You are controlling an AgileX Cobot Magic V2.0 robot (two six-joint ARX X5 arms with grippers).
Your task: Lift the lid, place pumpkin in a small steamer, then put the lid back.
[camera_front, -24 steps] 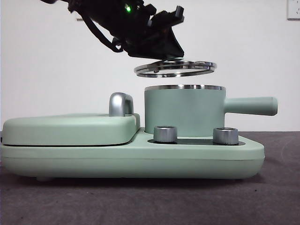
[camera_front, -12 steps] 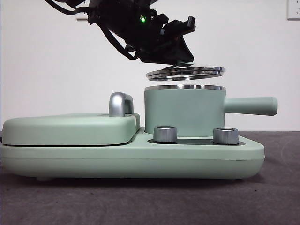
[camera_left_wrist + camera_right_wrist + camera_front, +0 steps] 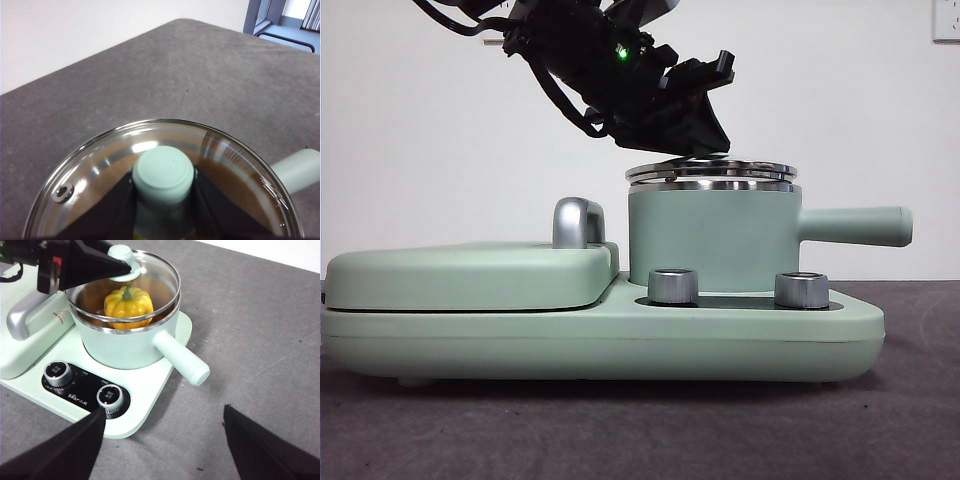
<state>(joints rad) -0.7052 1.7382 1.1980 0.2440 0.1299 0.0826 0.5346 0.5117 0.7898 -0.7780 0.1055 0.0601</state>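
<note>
The lid, clear glass with a steel rim, sits slightly tilted right at the rim of the small steamer, a mint-green pot with a long side handle. My left gripper comes in from the upper left and is shut on the lid's mint-green knob. The lid's glass fills the lower half of the left wrist view. In the right wrist view the yellow-orange pumpkin sits inside the steamer under the lid. My right gripper is open and empty, hovering above the table by the control panel.
The steamer stands on a mint-green cooker base with two steel dials. A flat griddle cover with a chrome handle lies beside the pot. Grey table extends beyond the pot handle.
My left gripper has lowered the lid from well above the steamer down to its rim, and the lid has levelled out.
</note>
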